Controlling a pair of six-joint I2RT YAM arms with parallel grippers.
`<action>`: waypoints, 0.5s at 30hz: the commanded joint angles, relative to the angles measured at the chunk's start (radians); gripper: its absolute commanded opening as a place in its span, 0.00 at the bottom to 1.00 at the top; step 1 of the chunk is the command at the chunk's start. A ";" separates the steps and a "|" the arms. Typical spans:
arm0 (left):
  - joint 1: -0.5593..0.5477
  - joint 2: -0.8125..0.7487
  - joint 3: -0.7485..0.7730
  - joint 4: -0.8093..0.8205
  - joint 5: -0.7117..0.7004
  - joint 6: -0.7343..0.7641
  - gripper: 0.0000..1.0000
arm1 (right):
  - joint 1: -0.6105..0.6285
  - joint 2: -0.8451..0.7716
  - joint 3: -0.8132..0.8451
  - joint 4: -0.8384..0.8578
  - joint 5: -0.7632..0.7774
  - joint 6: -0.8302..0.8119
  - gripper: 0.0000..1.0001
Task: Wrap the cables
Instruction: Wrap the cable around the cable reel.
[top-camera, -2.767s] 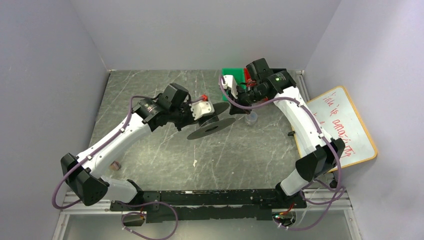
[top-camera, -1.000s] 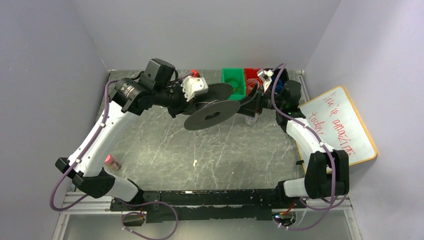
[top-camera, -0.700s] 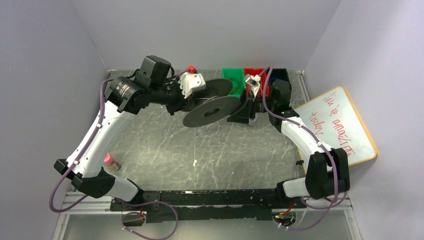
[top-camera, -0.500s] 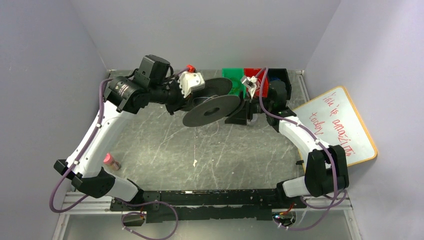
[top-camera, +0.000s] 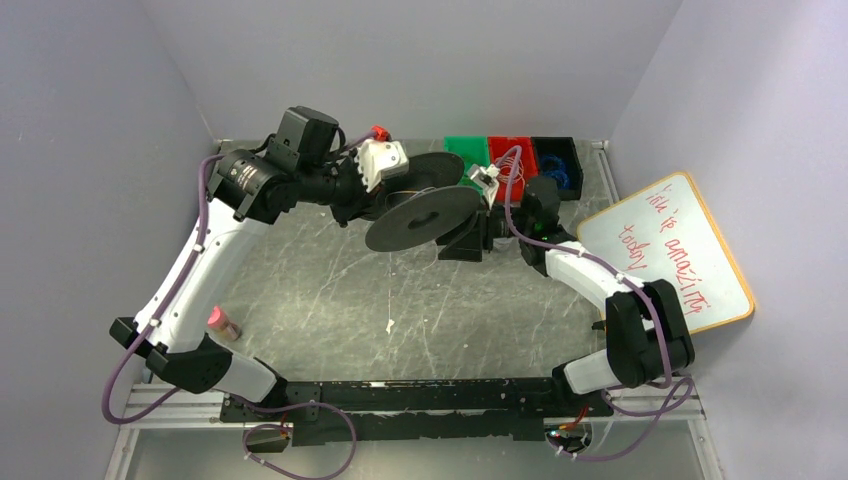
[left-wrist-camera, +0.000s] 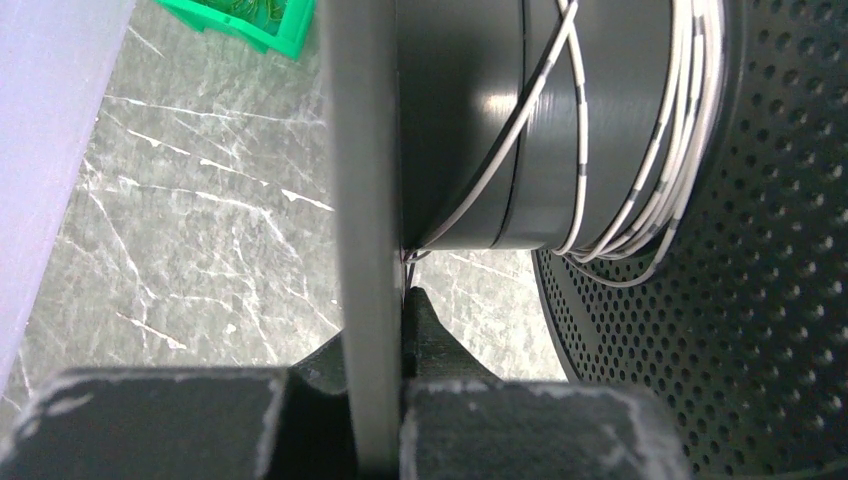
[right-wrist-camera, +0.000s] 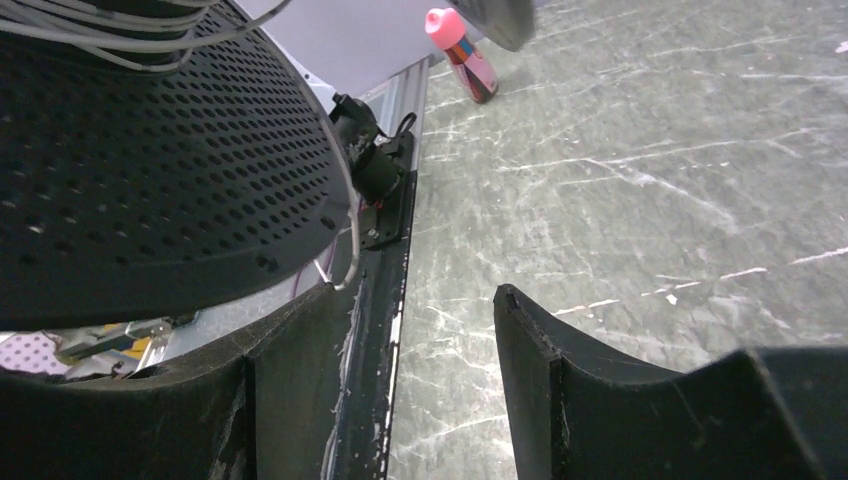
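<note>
Now | left gripper (left-wrist-camera: 372, 350) clamps spool (left-wrist-camera: 600, 120) rim | right gripper (right-wrist-camera: 412, 300) parted alongside

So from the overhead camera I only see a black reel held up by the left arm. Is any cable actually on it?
Observer: Yes. The left wrist camera shows thin white cable with dark bands wound round the hub of the black plastic reel.
Operator: How is it held?
Observer: The left gripper pinches the edge of one solid flange.
Operator: And the right claw?
Observer: The right gripper is open and empty, close by the reel's perforated flange.
</note>
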 joint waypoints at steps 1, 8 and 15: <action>0.003 -0.012 0.044 0.053 0.050 -0.028 0.02 | 0.028 -0.008 0.008 0.095 0.014 0.013 0.63; 0.006 -0.015 0.032 0.055 0.048 -0.028 0.02 | 0.046 -0.015 0.002 0.128 0.015 0.042 0.62; 0.009 -0.009 0.035 0.055 0.053 -0.032 0.02 | 0.066 -0.014 0.009 0.121 0.018 0.038 0.58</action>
